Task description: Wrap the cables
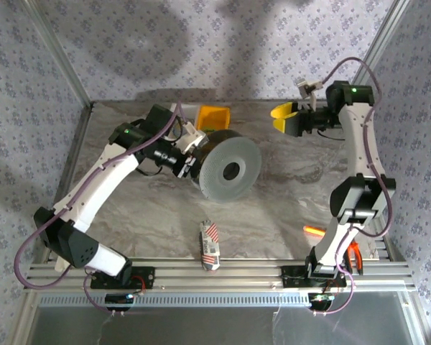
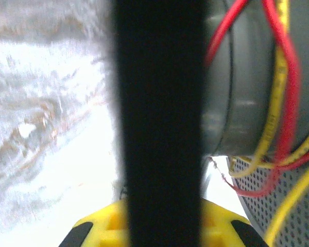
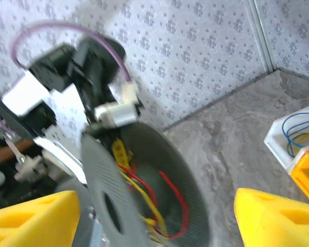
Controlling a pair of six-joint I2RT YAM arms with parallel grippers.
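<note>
While your left gripper (image 1: pixel 192 162) is clamped tight on the black flange of the spool (image 1: pixel 230 169), the spool is held tilted in the air over the middle of the bench (image 1: pixel 287 208). On your left wrist cam the flange runs straight up between the yellow fingers (image 2: pixel 105 230). Just right of it, the yellow cable (image 2: pixel 276 87) is looped round the grey core, mixed in with a red wire (image 2: pixel 291 103). A few strands trail down over the perforated flange.

Your right gripper (image 1: pixel 287 118) sits over the far right part of the bench, well apart from the spool. Its fingers (image 3: pixel 33 216) are spread wide with nothing between them. From that wrist cam you can see the yellow and red wire bunched loosely between the spool's two flanges.

Other stuff on there:
- A yellow bin (image 1: pixel 212 116) sits just behind the spool toward the far edge.
- A white bin (image 3: pixel 278 141) with some blue wire in it is right beside the yellow one.
- A small striped packet (image 1: pixel 210 246) lies at the middle of the near edge.
- Orange-handled pliers (image 1: pixel 354 255) lie by the near right corner.
- A little orange thing (image 1: pixel 314 231) is next to the pliers, can't tell what it is.
</note>
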